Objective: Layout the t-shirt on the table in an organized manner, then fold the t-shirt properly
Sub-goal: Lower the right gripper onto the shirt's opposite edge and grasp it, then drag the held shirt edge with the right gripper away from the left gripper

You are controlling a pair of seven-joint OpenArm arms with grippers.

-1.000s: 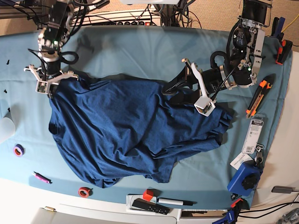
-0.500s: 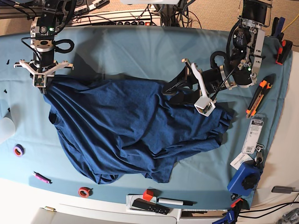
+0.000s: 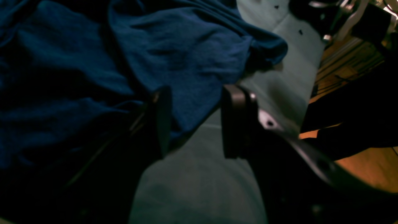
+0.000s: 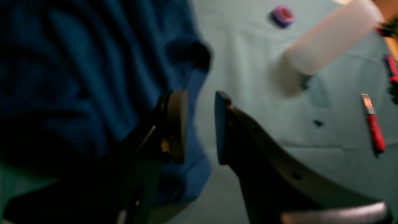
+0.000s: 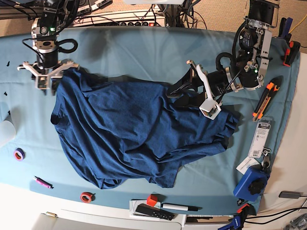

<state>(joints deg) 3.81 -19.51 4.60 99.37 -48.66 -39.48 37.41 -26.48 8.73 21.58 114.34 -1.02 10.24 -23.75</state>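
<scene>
The dark navy t-shirt [image 5: 139, 134] lies spread and wrinkled across the middle of the teal-covered table [image 5: 144, 52]. Its far-left corner reaches up beside my right gripper [image 5: 43, 82]. In the right wrist view that gripper [image 4: 200, 127] is open, a gap between the pads, and the t-shirt's edge [image 4: 93, 77] lies under the left finger. My left gripper [image 5: 178, 94] hovers over the shirt's far right edge. Seen from the left wrist, it [image 3: 196, 124] is open, with the t-shirt [image 3: 174, 56] and bare cloth behind the gap.
A purple tape roll [image 5: 19, 154], pink marker [image 5: 43, 182] and red tape ring [image 5: 87, 197] lie at the front left. A white cylinder [image 4: 329, 40] stands at the left edge. An orange utility knife [image 5: 265, 98], packaging and a blue device [image 5: 251, 184] line the right side.
My right gripper drew the shirt's corner toward the far left, then its jaws parted. The corner now lies higher on the table. The left arm has not moved.
</scene>
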